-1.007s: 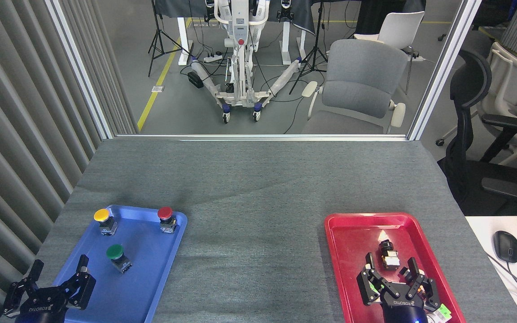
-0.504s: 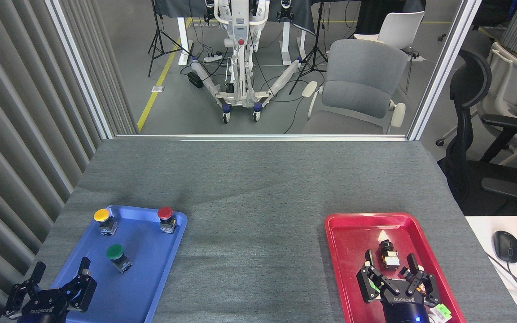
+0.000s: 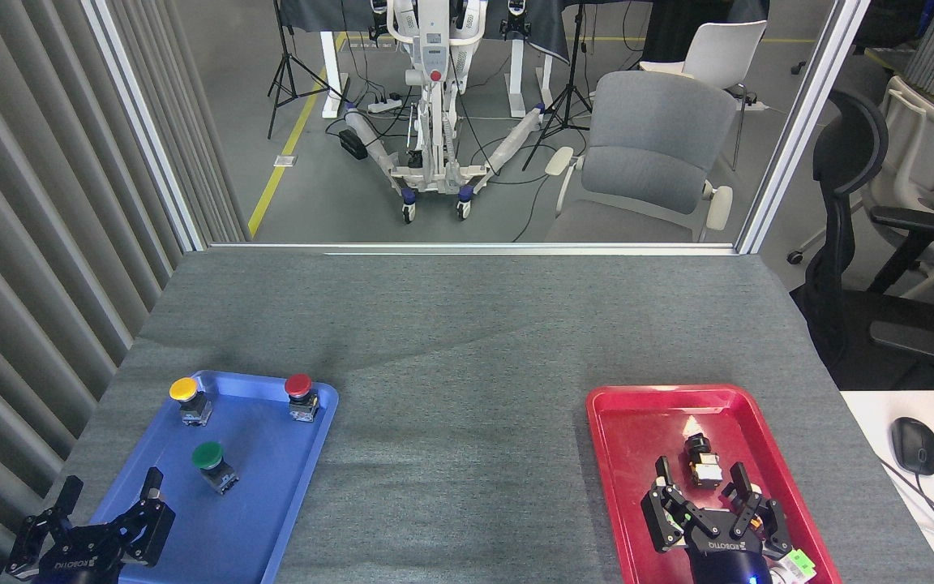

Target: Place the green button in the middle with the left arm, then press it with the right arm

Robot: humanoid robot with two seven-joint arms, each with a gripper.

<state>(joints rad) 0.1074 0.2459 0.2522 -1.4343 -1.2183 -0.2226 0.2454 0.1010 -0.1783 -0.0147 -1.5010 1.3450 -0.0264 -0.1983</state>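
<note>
Green button on blue tray, just ahead-right of left arm with jaws open, apart, cap tilted up-left, right arm jaws spread over red tray

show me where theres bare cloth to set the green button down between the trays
The widest free patch is the grey cloth between the blue tray and the red tray, running bare to the far edge. The blue tray is crowded: green button, yellow button, red button.
</note>
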